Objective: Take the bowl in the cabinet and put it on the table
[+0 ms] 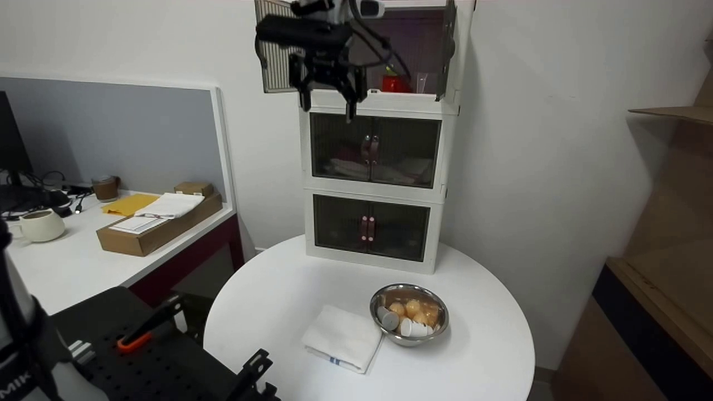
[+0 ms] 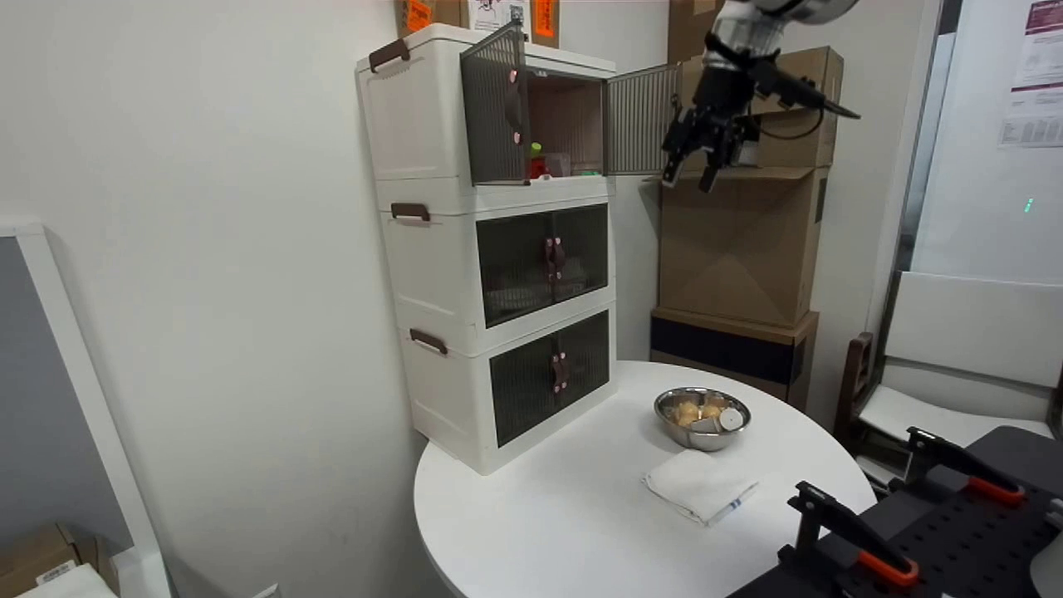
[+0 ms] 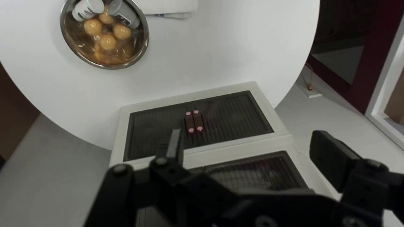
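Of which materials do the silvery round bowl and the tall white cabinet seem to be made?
The silvery round bowl: probably polished metal, as its wall gleams with reflections. The tall white cabinet: likely matte moulded plastic, judging by its rounded edges.

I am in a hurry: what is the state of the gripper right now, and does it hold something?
Gripper: open, holding nothing.

Tool (image 1: 327, 113) aloft, fingers (image 3: 331, 160) apart.
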